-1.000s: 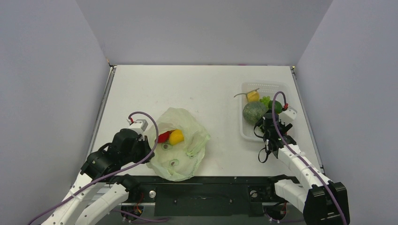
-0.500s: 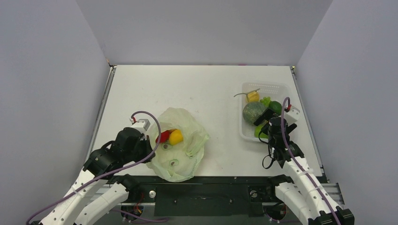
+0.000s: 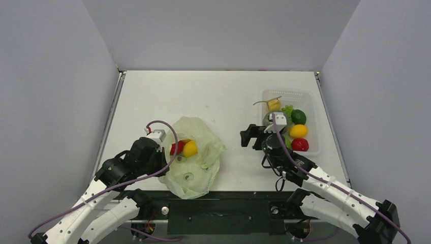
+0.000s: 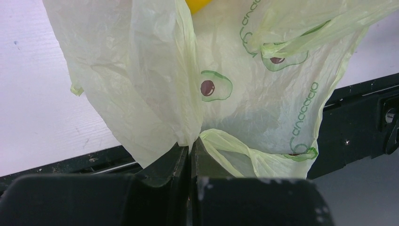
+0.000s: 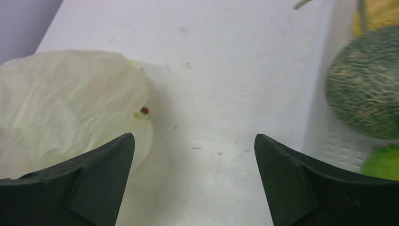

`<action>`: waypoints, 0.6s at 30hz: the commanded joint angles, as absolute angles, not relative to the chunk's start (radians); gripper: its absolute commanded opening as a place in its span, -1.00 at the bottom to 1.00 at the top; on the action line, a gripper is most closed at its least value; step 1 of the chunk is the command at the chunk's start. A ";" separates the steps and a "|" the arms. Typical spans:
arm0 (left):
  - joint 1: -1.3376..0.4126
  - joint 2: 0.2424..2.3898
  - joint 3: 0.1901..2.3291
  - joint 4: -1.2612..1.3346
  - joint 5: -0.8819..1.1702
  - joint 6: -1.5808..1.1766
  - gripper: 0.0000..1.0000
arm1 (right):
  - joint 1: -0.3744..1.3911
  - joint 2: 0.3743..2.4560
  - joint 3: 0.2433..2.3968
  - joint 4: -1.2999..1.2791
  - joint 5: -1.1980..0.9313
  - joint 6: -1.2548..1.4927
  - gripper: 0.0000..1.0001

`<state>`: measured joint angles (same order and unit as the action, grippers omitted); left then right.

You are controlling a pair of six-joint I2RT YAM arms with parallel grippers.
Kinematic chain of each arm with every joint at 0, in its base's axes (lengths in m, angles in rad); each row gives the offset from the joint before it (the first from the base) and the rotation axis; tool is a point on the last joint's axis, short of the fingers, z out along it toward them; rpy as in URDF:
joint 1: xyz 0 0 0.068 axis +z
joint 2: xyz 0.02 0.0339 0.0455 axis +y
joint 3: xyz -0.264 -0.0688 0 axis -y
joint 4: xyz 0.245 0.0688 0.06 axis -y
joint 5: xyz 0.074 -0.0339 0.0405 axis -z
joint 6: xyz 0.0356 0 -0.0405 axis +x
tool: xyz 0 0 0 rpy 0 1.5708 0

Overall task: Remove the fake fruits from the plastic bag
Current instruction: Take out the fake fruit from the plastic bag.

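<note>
- Near the front edge, left of centre: left claw (image 4: 190, 155) pinched tight on a fold of the plastic bag (image 3: 195, 162), arm bent low, wrist angled toward the bag's mouth.
- Just beyond, in the open mouth: two fake fruits (image 3: 190, 148), red and yellow, side by side.
- Seemingly mid-task: bag held steady for another pick.
- Right of centre: right claw (image 5: 193, 141) spread wide and empty over the counter (image 3: 223, 96), forearm stretched leftward, pointing at the bag.
- Next, probably: reaching into the mouth and closing on the yellow one without snagging the film.
- Toward the right edge, further back: white basket (image 3: 316, 145) holding several more, green, yellow, red, beside a melon (image 5: 362, 94).
</note>
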<state>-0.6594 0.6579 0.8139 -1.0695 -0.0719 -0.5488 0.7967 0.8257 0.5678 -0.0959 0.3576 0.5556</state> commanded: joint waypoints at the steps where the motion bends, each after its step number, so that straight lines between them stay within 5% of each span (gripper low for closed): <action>1: -0.665 0.656 0.821 -1.030 -0.098 -0.569 -1.00 | 0.953 0.902 0.645 0.113 0.275 0.509 0.82; 3: -0.665 0.653 0.821 -1.031 -0.109 -0.575 -1.00 | 1.020 0.946 0.676 0.144 0.248 0.537 0.68; 11: -0.668 0.653 0.819 -1.031 -0.106 -0.574 -1.00 | 1.271 1.201 0.695 0.454 0.305 0.790 0.64; 18: -0.674 0.643 0.818 -1.030 -0.109 -0.578 -1.00 | 1.300 1.420 0.787 0.468 0.333 0.963 -0.11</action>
